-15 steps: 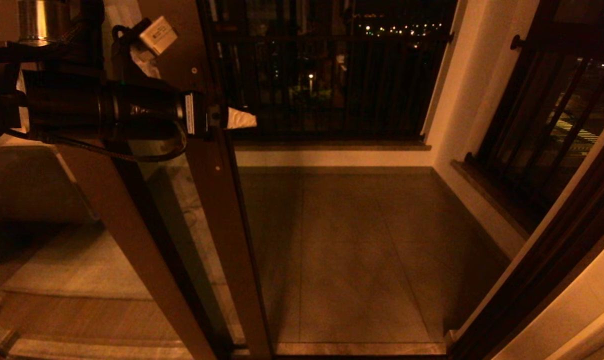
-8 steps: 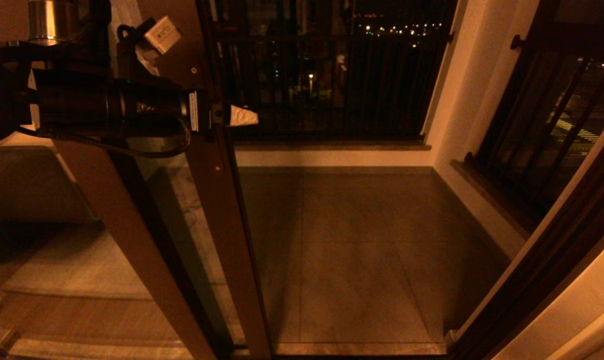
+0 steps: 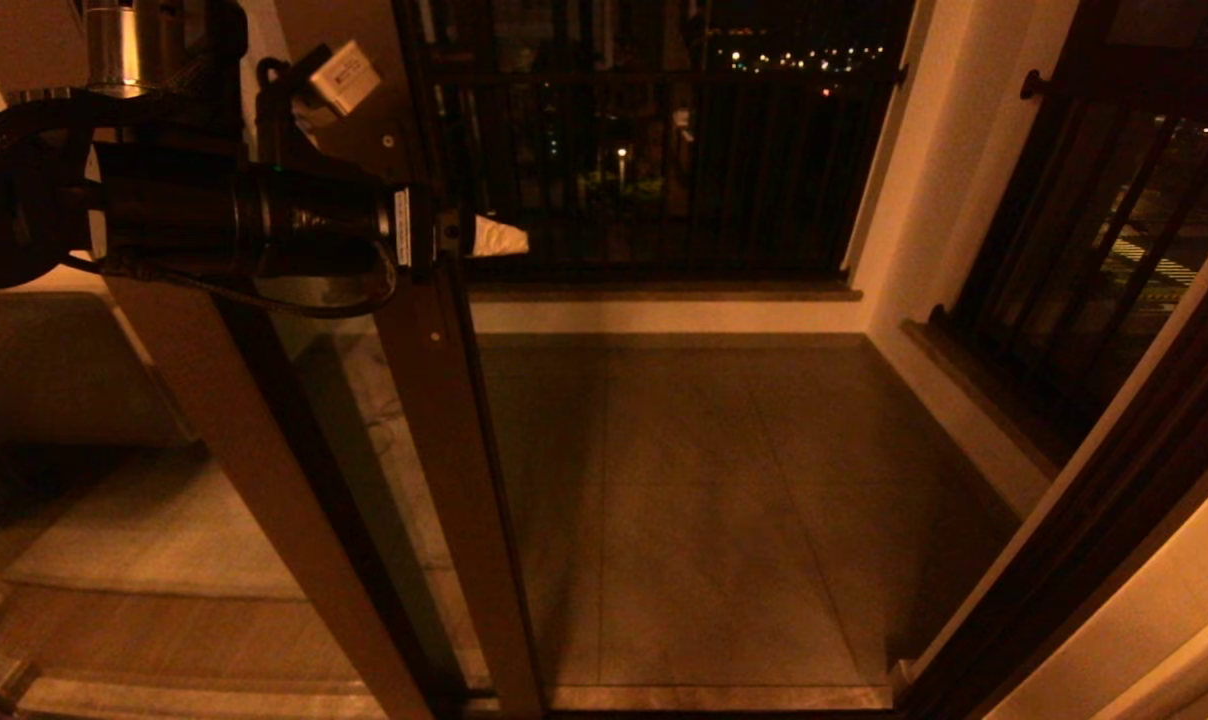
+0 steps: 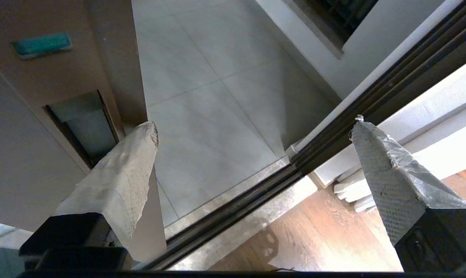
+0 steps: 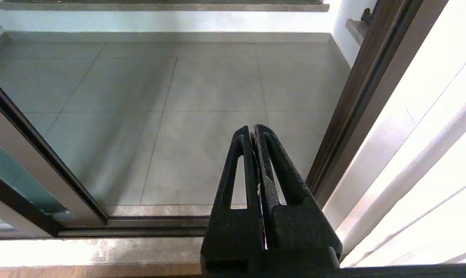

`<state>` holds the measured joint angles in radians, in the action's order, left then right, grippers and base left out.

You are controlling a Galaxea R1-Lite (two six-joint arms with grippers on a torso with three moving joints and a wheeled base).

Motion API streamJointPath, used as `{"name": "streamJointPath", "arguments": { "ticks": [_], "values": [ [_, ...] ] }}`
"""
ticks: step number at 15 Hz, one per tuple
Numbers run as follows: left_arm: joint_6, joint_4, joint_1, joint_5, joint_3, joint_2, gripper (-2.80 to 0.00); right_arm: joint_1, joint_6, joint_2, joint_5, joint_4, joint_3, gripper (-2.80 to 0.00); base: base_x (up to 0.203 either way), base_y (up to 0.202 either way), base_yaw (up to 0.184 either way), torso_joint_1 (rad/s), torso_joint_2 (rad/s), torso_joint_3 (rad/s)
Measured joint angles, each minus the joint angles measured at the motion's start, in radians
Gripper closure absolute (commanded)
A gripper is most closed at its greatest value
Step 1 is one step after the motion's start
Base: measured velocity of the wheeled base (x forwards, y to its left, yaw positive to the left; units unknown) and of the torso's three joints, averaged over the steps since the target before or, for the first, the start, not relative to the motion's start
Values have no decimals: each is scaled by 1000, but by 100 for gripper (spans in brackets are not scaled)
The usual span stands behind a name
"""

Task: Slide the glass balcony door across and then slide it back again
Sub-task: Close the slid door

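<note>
We judge the glass door (image 3: pixel 434 420) heavy and stiff, best pushed at its upright frame edge, where our left gripper (image 4: pixel 252 127) stands spread wide, holding nothing.

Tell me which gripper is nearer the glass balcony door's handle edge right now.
Left. The left gripper is open at the glass balcony door, one finger beside its upright edge. The right gripper hangs shut, apart from it.

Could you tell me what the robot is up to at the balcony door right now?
The robot is working on the glass balcony door, which stands over at the left of the doorway, with the tiled balcony floor and the railing in view beyond the gap. The left gripper is open at the door's upright edge, one finger beside the frame; it grips nothing. The right gripper is shut and idle, low over the threshold.
</note>
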<state>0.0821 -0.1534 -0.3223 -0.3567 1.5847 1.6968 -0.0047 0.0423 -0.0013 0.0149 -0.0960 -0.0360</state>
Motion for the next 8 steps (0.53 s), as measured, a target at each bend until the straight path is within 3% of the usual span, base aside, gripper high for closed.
{"name": "streamJointPath", "arguments": {
  "ticks": [8],
  "values": [
    [-1,-2,62,-2,-50,-75,-280,0,0,0,0,0,0,0,0,0,0,0,0,0]
  ]
}}
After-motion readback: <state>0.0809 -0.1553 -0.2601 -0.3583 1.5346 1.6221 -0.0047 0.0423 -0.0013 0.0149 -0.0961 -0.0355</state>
